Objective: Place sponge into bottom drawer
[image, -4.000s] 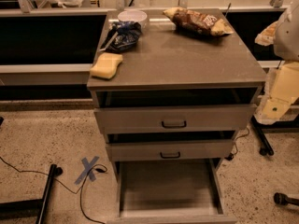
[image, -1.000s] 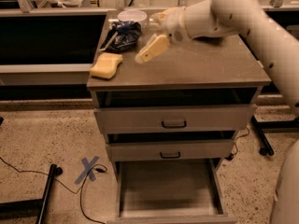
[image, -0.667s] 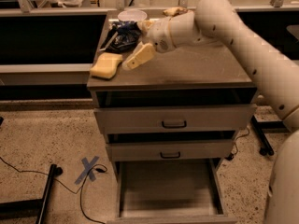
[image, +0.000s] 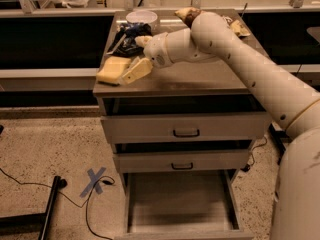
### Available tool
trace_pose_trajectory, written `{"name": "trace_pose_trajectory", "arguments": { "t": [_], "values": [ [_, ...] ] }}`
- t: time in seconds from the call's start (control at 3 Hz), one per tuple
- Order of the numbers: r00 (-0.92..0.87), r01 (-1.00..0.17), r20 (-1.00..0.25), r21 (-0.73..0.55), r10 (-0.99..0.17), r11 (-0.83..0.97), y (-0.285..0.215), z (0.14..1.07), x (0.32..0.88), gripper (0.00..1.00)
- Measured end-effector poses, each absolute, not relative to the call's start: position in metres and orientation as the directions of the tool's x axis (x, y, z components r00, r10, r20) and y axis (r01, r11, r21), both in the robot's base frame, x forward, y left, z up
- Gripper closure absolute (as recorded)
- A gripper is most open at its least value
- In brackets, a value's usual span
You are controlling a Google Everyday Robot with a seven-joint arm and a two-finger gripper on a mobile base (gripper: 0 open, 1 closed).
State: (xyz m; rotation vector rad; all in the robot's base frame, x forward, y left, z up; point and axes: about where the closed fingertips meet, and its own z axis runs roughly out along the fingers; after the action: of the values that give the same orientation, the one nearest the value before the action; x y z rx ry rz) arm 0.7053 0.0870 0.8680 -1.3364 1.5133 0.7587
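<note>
In the camera view, the pale yellow foam sponge (image: pixel 113 69), a rounded block, lies at the front left of the smooth grey cabinet top (image: pixel 200 79). The cream gripper (image: pixel 134 71) rests against its right side; it is open. The bottom drawer (image: pixel 175 199), a flat grey tray, is pulled out.

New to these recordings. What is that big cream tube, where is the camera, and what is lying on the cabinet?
The cream tube is a robot arm reaching in from the right. Its gripper is right beside the sponge, a pale yellow block at the left front of the cabinet top. Nothing looks held yet. The single camera looks down at the cabinet's front. Behind the sponge lie a dark blue bag and a white round container. The bottom drawer is pulled out.
</note>
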Motion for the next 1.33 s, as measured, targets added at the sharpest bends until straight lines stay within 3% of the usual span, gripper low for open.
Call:
{"name": "trace_pose_trajectory", "arguments": {
  "t": [1.33],
  "values": [
    [-0.092,-0.966,-0.936,0.001,-0.34,0.26,0.136,0.846,0.707,0.0]
  ]
}}
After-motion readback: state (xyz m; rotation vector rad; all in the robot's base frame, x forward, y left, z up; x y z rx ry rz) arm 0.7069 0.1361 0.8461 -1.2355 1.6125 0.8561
